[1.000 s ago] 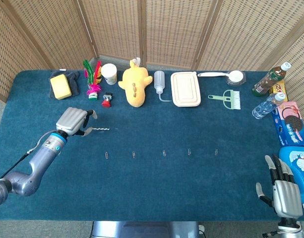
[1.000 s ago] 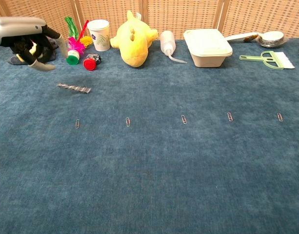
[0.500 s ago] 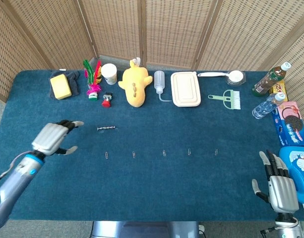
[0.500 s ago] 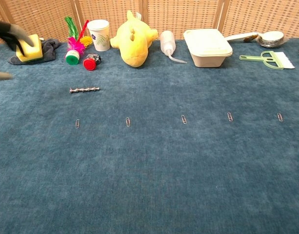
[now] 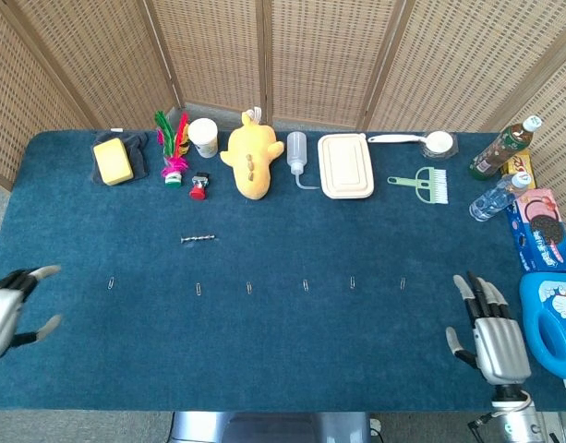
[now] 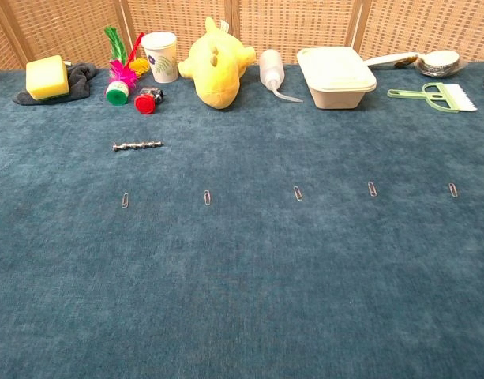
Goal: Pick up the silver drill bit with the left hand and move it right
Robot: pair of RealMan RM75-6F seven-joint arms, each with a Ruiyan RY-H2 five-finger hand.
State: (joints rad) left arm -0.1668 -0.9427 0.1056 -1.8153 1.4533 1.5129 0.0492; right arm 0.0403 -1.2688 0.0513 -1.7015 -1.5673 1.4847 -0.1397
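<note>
The silver drill bit (image 5: 198,240) lies flat on the blue cloth, left of centre, and shows again as the drill bit (image 6: 136,145) in the chest view. My left hand (image 5: 7,303) is at the far left edge of the head view, well away from the bit, fingers spread and holding nothing. My right hand (image 5: 488,334) hovers at the front right corner, open and empty. Neither hand shows in the chest view.
A row of paper clips (image 5: 248,287) runs across the cloth in front of the bit. Along the back stand a yellow sponge (image 5: 113,161), a shuttlecock (image 5: 174,148), a cup (image 5: 204,137), a yellow plush (image 5: 251,155), a squeeze bottle (image 5: 296,153) and a lidded box (image 5: 345,165). Bottles and a blue jug (image 5: 549,318) crowd the right edge.
My left hand let go of the drill bit and drew back to the left and toward the front edge. The bit now rests a little further right. The right hand shifted slightly inward.
</note>
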